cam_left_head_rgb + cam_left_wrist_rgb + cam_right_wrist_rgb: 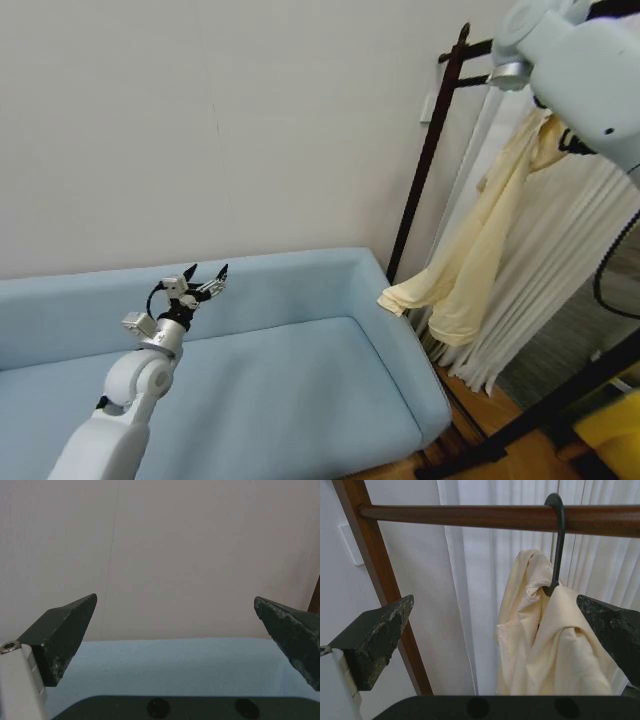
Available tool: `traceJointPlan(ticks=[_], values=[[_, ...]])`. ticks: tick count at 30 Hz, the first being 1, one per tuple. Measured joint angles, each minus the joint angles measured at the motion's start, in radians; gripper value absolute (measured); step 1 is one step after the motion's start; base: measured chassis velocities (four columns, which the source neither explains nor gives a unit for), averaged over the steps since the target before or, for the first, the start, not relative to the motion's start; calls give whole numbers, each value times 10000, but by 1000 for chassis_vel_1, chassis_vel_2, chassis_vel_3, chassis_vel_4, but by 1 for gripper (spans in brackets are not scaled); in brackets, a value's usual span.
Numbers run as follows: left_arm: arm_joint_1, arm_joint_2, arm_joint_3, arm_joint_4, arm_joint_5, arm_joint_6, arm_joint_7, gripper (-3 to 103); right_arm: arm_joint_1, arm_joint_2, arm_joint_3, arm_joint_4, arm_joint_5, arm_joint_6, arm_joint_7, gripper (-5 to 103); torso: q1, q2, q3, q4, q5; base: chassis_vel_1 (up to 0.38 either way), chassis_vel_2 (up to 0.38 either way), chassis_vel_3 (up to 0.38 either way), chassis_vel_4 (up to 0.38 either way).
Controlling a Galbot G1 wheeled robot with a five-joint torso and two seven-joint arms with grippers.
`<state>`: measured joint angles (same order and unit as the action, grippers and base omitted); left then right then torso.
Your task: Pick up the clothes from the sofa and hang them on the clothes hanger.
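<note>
Left pincer (208, 272) spread over sofa (300, 380); right pincer (494, 601) spread nr hung shirt (555, 645), hem cropped in wrist view.

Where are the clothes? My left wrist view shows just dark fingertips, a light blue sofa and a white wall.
Observer: On a black hanger hook over the dark wooden rail: a pale yellow fabric shirt, in the right wrist view.
Visitor: Is a claw gripping it?
Observer: No. The right gripper faces it, open.
Visitor: Where's that rail?
Observer: At the light blue sofa's right end, far from the left gripper above the sofa.
</note>
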<state>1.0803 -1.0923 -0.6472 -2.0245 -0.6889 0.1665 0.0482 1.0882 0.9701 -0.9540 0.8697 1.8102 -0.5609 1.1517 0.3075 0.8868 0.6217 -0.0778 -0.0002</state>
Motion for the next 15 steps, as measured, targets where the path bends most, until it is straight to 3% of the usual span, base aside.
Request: traceJointPlan(ticks=[9,15], values=[[111,-47,-70,-30,-1,-40,62,100,564,140,-443,365,169,3,-75,100,0,0,0,-1,0,0,0,0,0],[247,92,-253,-252,-283,43,-2,100,468,-105,-165,2033,449,290,-63,100,2,0,1,0,-2,0,0,0,0]])
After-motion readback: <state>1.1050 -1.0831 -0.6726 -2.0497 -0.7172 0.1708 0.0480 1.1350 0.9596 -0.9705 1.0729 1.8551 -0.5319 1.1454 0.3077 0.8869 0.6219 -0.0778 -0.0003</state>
